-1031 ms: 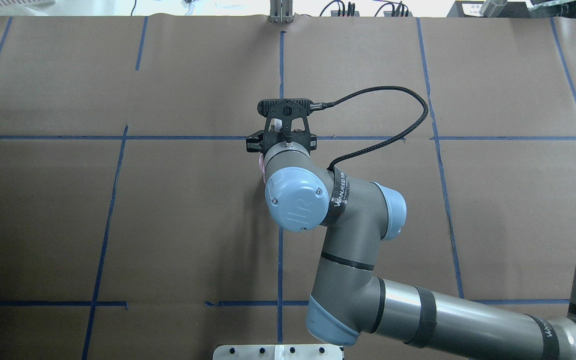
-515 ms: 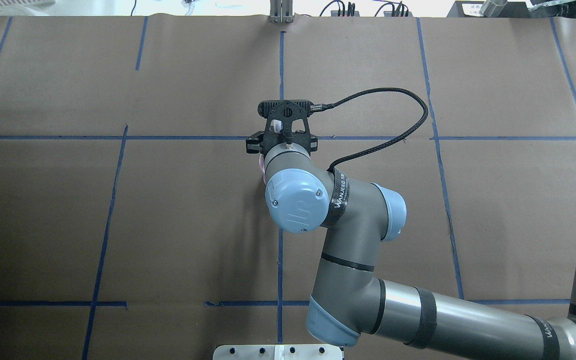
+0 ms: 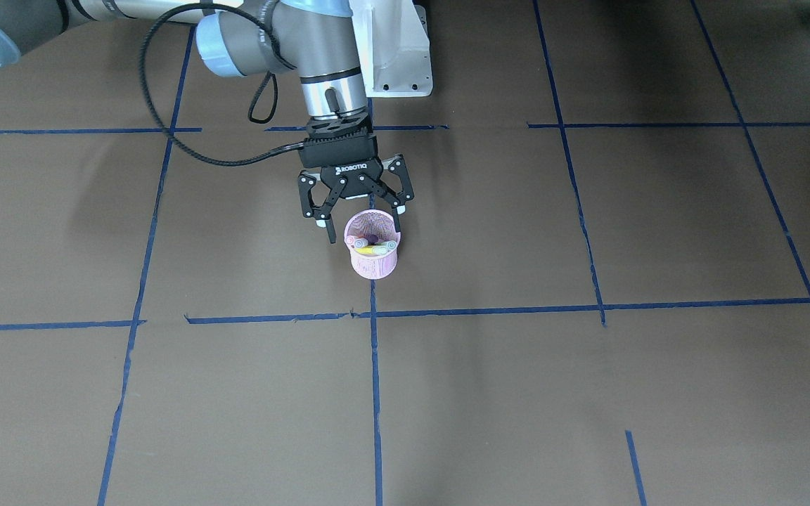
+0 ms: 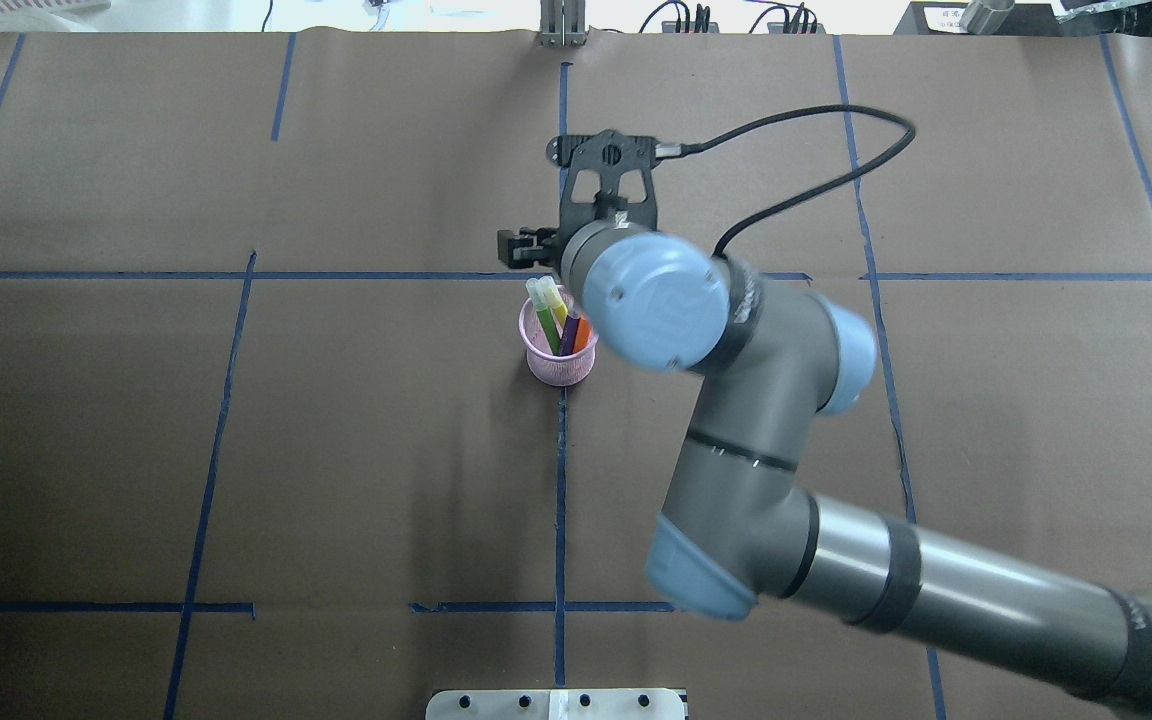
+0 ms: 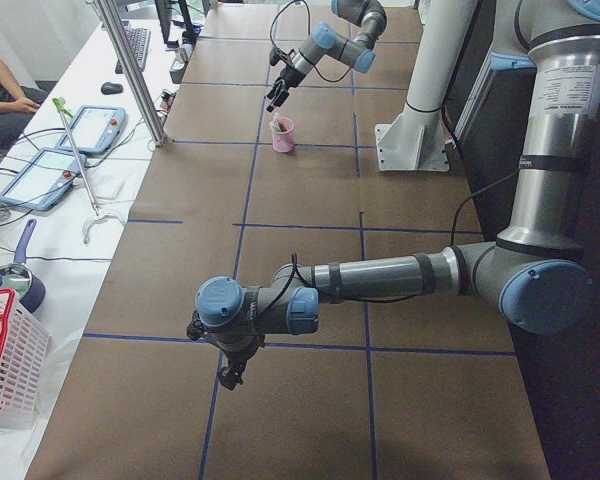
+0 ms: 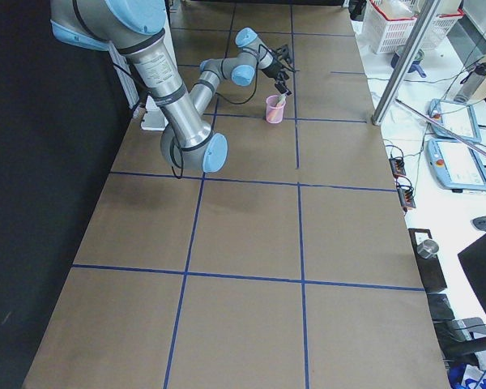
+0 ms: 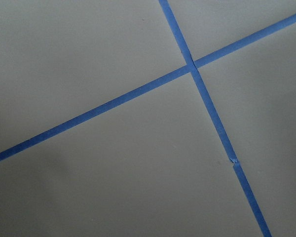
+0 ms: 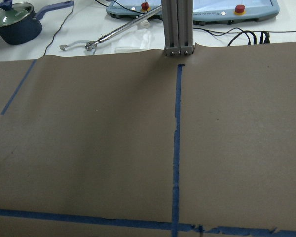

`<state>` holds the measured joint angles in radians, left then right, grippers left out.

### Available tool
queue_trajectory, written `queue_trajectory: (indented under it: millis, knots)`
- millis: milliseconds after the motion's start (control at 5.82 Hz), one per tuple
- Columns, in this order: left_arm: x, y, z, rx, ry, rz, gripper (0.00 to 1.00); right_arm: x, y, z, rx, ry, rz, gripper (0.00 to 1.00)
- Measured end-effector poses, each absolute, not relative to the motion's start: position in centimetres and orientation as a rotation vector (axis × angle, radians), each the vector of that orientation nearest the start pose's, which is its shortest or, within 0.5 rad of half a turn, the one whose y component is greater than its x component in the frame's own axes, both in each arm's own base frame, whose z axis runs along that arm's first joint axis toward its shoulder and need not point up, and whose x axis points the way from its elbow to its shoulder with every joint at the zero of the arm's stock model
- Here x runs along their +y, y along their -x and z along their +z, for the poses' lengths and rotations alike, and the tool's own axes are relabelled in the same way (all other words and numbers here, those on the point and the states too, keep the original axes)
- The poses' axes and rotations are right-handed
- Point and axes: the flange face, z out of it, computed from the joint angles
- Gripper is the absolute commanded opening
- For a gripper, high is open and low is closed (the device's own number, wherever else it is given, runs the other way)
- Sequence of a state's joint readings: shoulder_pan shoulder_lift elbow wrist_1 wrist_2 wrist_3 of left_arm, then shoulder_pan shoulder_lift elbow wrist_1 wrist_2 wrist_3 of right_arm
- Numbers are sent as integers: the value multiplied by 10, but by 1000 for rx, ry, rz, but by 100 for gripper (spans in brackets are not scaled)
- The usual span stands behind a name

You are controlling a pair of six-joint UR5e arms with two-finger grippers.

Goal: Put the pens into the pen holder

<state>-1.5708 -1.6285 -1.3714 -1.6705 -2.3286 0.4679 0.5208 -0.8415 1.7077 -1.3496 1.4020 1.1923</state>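
Observation:
The pink mesh pen holder point(image 3: 373, 263) stands upright at the table's middle, on a blue tape line. Four pens stand in it with pale caps up: green point(image 4: 546, 325), yellow, purple point(image 4: 570, 335) and orange point(image 4: 582, 328). My right gripper point(image 3: 361, 218) hangs open just above and behind the holder's rim, with nothing between its fingers. In the overhead view the right wrist hides most of that gripper. My left gripper point(image 5: 230, 375) shows only in the exterior left view, low over the near table end, so I cannot tell whether it is open or closed.
Brown paper with blue tape lines point(image 3: 373, 393) covers the table. The right arm's black cable point(image 4: 806, 150) loops over the far half. A white mounting plate point(image 3: 398, 63) sits at the robot's base. A white basket point(image 5: 5, 370), a pan and tablets lie beyond the table's edge.
The right wrist, which covered the pen holder, has moved away toward the table's far side and right. The holder with four pens in it now shows.

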Motion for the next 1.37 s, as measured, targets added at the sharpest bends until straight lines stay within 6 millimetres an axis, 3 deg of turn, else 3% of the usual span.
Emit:
queue_trajectory:
  millis: [172,344,515,859,1374]
  knots:
    - [-508,65,720,753,-136,428,100,-492,469,147,-916,-510,180,100]
    - [-507,65,720,754,-132,426,100,-521,427,171,-907,-421,115,100]
    - [-507,65,712,757,-113,416,100,-548,378,215,-889,-346,40,100]
    - [-503,66,674,768,-42,366,100,-570,283,333,-830,-251,-110,100]
    - [-499,66,664,770,-2,307,100,-540,132,539,-726,-155,-311,100]
